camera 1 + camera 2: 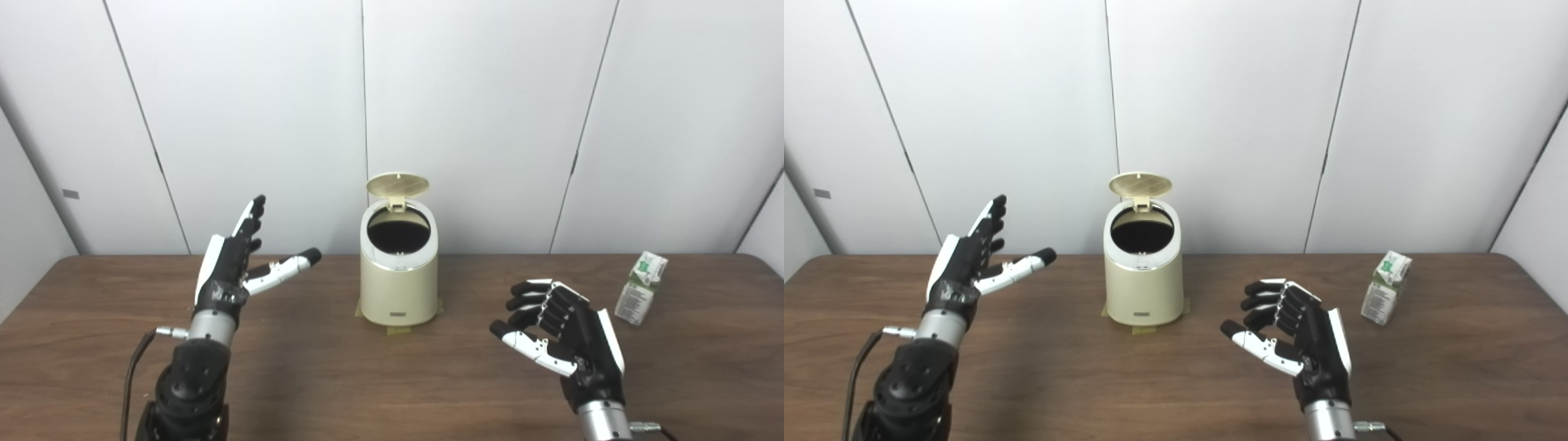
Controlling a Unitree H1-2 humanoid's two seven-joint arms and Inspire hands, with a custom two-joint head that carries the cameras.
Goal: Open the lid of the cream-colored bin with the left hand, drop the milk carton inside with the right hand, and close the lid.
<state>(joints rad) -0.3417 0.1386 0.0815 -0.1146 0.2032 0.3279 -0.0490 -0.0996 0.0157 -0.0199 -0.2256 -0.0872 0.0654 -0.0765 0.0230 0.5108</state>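
The wall of pale panels with dark seams stands along the far edge of the brown wooden table, which fills the lower half of both views and runs out past the left, right and near edges.

The left hand is raised over the left part of the table, palm turned toward the centre, fingers stretched up and away and the thumb jutting toward the bin; it is spread wide and holds nothing. Its dark forearm rises from the near left corner with a cable looping beside it.

The right hand hovers over the right part of the table nearer the front edge, palm facing left, fingers loosely curled but apart, gripping nothing.

The cream-colored bin stands at the middle of the table, closer to the far edge, on small tabs of tape. Its lid is tipped up on the rear hinge, leaving the dark round mouth uncovered.

The milk carton stands slightly tilted near the far right corner, apart from the right hand. Bare wood lies between each hand and the bin, and along the whole front edge.
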